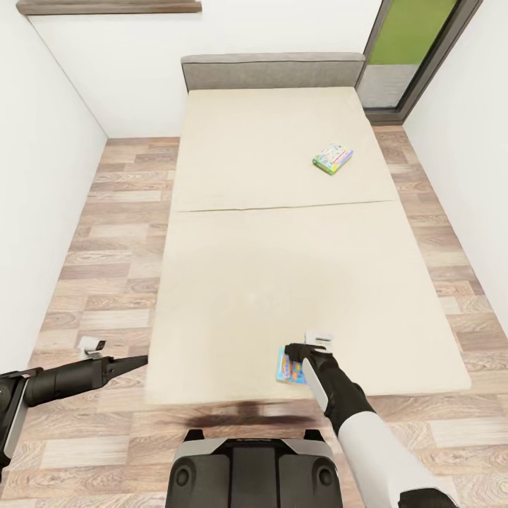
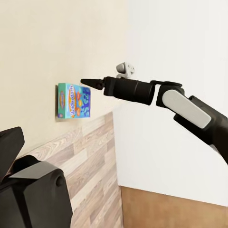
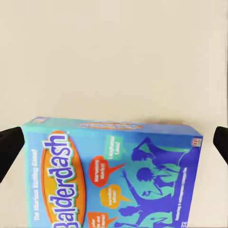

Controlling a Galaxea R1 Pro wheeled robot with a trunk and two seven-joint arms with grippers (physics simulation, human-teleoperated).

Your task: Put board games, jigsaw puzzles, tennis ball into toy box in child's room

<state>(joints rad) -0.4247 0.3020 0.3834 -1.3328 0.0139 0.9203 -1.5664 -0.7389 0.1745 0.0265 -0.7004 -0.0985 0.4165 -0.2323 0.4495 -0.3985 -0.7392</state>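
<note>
The bed (image 1: 282, 268) has a plain beige cover and a low grey headboard. Two board games lie on it. A pale one with a green edge (image 1: 332, 158) rests far up on the right side. A blue "Balderdash" box (image 1: 289, 370) (image 2: 73, 100) (image 3: 114, 175) lies near the foot edge. My right gripper (image 1: 291, 351) (image 2: 88, 82) hovers open just above that blue box, its fingers (image 3: 7, 152) spread wider than the box and not touching it. My left gripper (image 1: 141, 361) hangs beside the bed's left corner, holding nothing. The table and toy box are out of view.
White walls close in on both sides, with strips of wood-plank floor (image 1: 120, 233) along the bed. A grey-framed window (image 1: 416, 49) stands at the back right. My base (image 1: 247, 469) is against the foot of the bed.
</note>
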